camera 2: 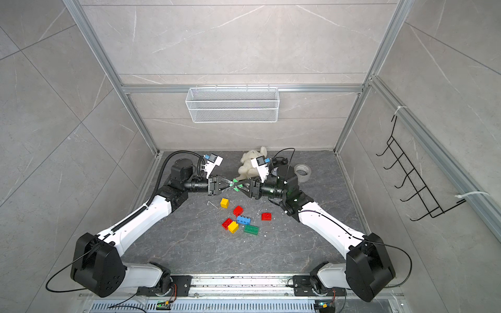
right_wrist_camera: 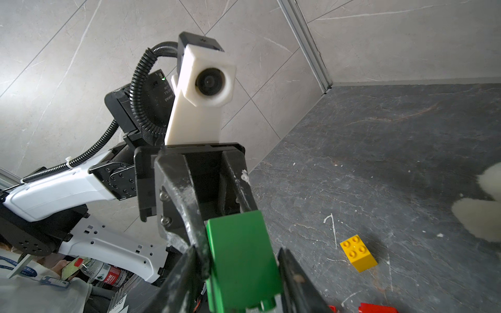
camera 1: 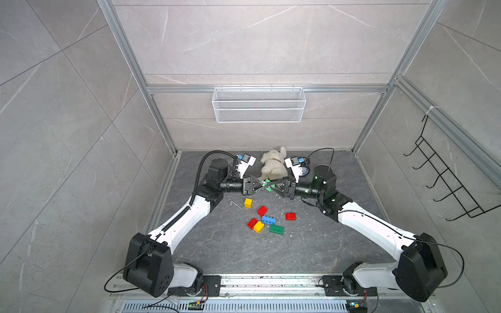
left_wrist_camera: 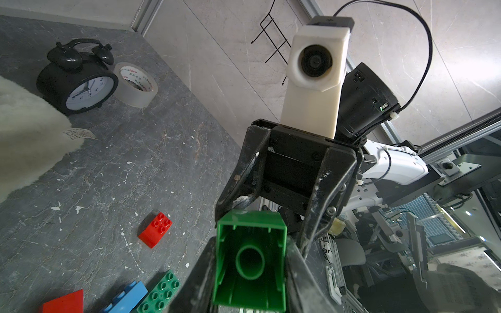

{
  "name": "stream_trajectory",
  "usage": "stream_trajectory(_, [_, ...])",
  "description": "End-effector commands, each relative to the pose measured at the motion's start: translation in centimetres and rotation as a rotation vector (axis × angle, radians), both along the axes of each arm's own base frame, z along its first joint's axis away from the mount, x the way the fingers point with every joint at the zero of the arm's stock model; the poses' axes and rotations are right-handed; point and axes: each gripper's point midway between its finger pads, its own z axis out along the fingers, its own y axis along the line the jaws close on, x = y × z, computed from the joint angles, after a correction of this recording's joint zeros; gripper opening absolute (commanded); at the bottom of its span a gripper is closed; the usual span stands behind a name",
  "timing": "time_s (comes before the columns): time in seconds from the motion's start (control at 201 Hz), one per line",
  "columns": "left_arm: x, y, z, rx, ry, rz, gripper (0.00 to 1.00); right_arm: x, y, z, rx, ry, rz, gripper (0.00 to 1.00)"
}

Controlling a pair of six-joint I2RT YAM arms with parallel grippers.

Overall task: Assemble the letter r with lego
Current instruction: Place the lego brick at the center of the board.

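Observation:
Both arms meet above the middle of the table at one small green lego brick [camera 1: 267,181] [camera 2: 235,180]. My left gripper [camera 1: 263,185] [left_wrist_camera: 249,271] is shut on it, and the brick's hollow underside [left_wrist_camera: 250,260] faces the left wrist camera. My right gripper [camera 1: 272,186] [right_wrist_camera: 238,276] reaches in from the opposite side. Its fingers [right_wrist_camera: 294,273] close against the same brick [right_wrist_camera: 241,257], alongside a left finger. Several loose lego bricks lie on the table below: yellow [camera 1: 248,202], red [camera 1: 262,210], blue [camera 1: 268,219], red [camera 1: 290,216], red [camera 1: 252,223], yellow [camera 1: 259,227] and green [camera 1: 277,229].
A white plush toy [camera 1: 273,164] lies just behind the grippers. A black alarm clock [left_wrist_camera: 78,81] and a roll of tape [camera 2: 303,172] sit at the back right. A white mesh basket [camera 1: 259,104] hangs on the back wall and a black wire rack [camera 1: 447,184] on the right wall.

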Motion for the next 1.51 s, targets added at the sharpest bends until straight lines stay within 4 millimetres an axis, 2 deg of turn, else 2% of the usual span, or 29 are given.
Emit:
stream_trajectory(0.0, [1.8, -0.3, 2.6, -0.012, -0.103, 0.07, 0.16, -1.7, 0.3, -1.8, -0.048, 0.032, 0.051, 0.42])
stream_trajectory(0.304, [1.7, -0.3, 2.8, -0.009, -0.107, 0.068, 0.16, -2.4, -0.1, -3.0, -0.1, 0.045, 0.065, 0.61])
stream_trajectory(0.413, [1.6, 0.0, 2.9, 0.002, -0.114, 0.079, 0.16, -2.6, -0.3, -3.0, -0.106, 0.042, 0.069, 0.65])
stream_trajectory(0.657, [1.4, 0.0, 3.0, -0.004, -0.106, 0.068, 0.16, -2.5, -0.4, -2.3, -0.081, 0.024, 0.072, 0.65])
stream_trajectory(0.856, [0.2, -0.2, 3.7, -0.053, -0.119, -0.002, 0.16, -0.5, -1.2, -2.0, -0.033, 0.027, 0.028, 0.66])
stream_trajectory(1.025, [-0.4, -0.3, 3.9, -0.068, -0.112, -0.038, 0.16, 0.1, -1.3, -0.1, 0.055, 0.004, 0.055, 0.66])
stream_trajectory(1.155, [-0.4, -0.3, 3.8, -0.066, -0.109, -0.043, 0.16, 0.1, -1.1, 0.4, 0.072, -0.009, 0.069, 0.66])
stream_trajectory(1.503, [0.1, -0.6, 3.2, -0.059, -0.087, -0.045, 0.16, 0.2, -0.9, 1.0, 0.102, -0.02, 0.088, 0.52])
